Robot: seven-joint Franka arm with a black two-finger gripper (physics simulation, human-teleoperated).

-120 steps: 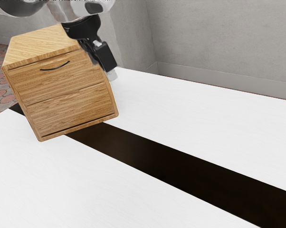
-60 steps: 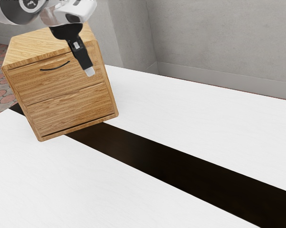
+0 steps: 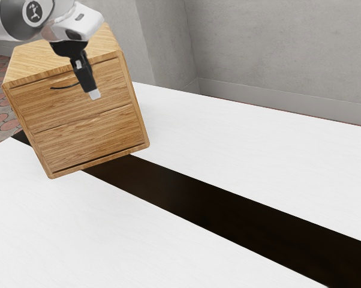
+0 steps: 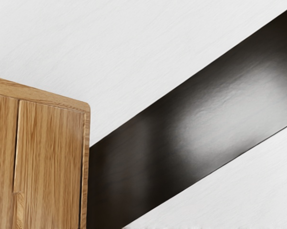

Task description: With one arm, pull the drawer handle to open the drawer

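**White table [image 3: 258,150], drawer not yet opened**

At ten o'clock stands the wooden cabinet [image 3: 84,129], its top drawer [image 3: 36,105] flush and shut. The gripper [image 3: 94,93] hangs before the handle [image 3: 62,87], at its three o'clock end; whether it is open or closed, I cannot tell. Grasping and pulling remain. The handle's long axis runs nine to three, and the drawer front faces about seven.

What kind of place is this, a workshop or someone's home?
Probably a computer-rendered test room, not a home: a white table with a black stripe holds a wooden drawer cabinet, a robot arm reaches toward it, and bare grey walls stand behind.
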